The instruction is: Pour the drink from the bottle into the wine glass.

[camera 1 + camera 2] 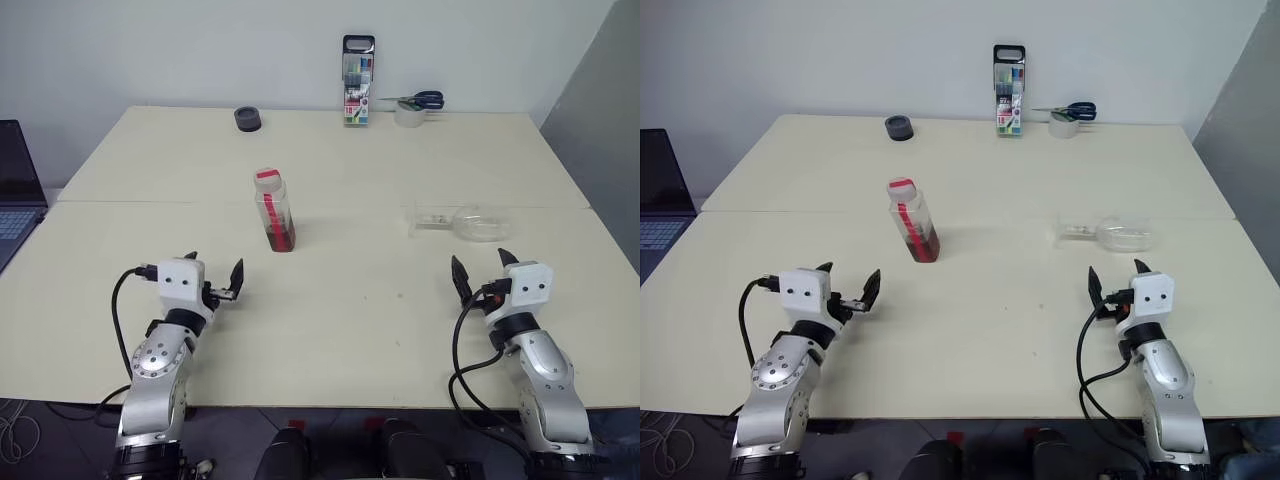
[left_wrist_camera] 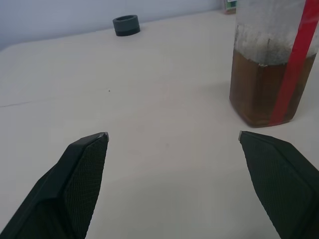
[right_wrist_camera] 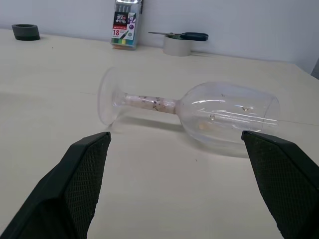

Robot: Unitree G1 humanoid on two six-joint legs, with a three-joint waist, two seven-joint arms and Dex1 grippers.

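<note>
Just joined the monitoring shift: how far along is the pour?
Nothing is done: the clear stemmed wine glass lies on its side, dry. The small clear plastic bottle stands capped, amber drink inside. Nothing is in hand; left gripper and right gripper are open. Left: righting the glass, uncapping, pouring.

On a cream table (image 1: 340, 300), a small clear squarish plastic bottle (image 1: 274, 210) with a whitish, red-taped cap holds reddish-brown drink (image 1: 281, 237) and stands upright, a clear stemmed wine glass (image 1: 468, 221) lies on its side, and the left gripper (image 1: 214, 275) and right gripper (image 1: 483, 266) hover open nearby, holding nothing.
</note>
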